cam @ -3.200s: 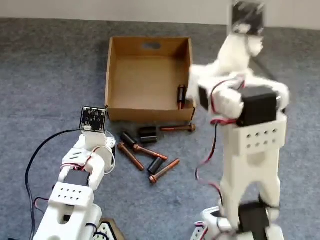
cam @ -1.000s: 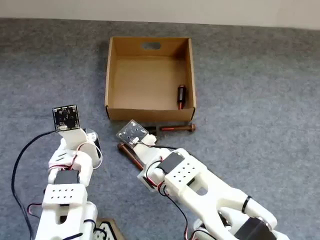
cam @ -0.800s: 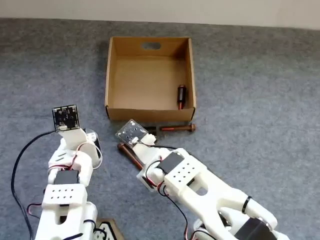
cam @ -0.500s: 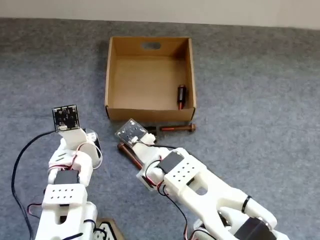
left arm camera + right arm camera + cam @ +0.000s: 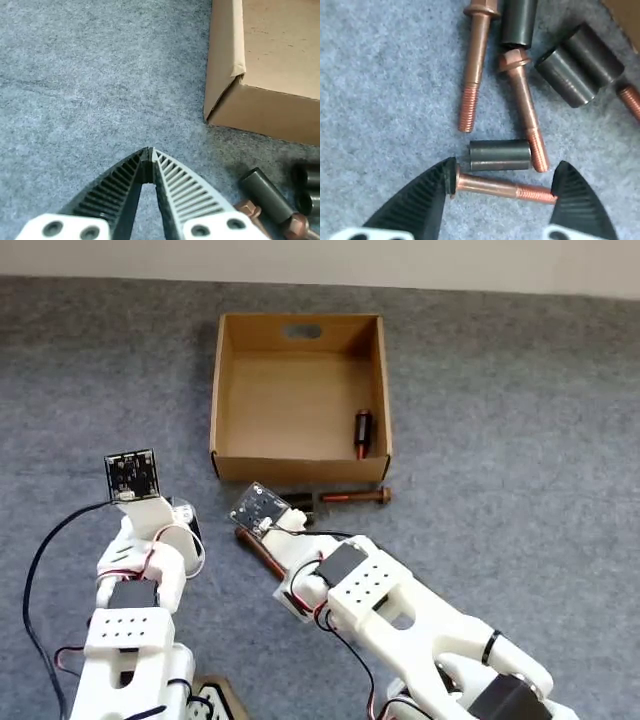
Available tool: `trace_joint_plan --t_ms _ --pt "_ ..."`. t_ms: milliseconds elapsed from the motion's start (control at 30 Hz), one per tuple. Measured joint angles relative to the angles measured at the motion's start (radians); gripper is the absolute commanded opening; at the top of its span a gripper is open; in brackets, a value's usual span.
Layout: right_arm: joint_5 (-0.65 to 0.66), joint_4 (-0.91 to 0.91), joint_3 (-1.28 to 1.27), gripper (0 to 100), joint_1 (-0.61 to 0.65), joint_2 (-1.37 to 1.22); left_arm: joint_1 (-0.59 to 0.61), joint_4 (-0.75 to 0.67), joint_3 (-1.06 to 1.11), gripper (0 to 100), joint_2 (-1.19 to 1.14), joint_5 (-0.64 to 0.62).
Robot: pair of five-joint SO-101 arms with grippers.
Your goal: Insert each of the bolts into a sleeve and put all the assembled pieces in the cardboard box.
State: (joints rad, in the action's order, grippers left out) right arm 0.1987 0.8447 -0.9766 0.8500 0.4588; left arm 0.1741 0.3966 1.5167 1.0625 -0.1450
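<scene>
**Right hand released astride a bolt**

A sleeve lies just beside that bolt, with further bolts and sleeves crowded close. The left hand is clenched, empty, near the box. One assembled piece is seen inside it.

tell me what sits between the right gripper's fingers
In the right wrist view, a copper bolt lies across the gap of the open right gripper, head by one finger, threaded end by the other. A dark sleeve lies just beyond it.

light: bright, diffuse | shadows: soft, short (darkest under cardboard box edge) | carpet: evenly lit
</scene>
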Motion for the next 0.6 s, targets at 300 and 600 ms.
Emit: trace_joint_plan --t_ms 300,600 --pt "0.0 -0.064 0.002 29.6 0.0 -0.094 0.0 0.0 0.0 3 0.0 0.0" --pt "0.0 -0.114 0.003 27.6 0.0 -0.172 0.0 0.0 0.0 3 0.0 0.0"
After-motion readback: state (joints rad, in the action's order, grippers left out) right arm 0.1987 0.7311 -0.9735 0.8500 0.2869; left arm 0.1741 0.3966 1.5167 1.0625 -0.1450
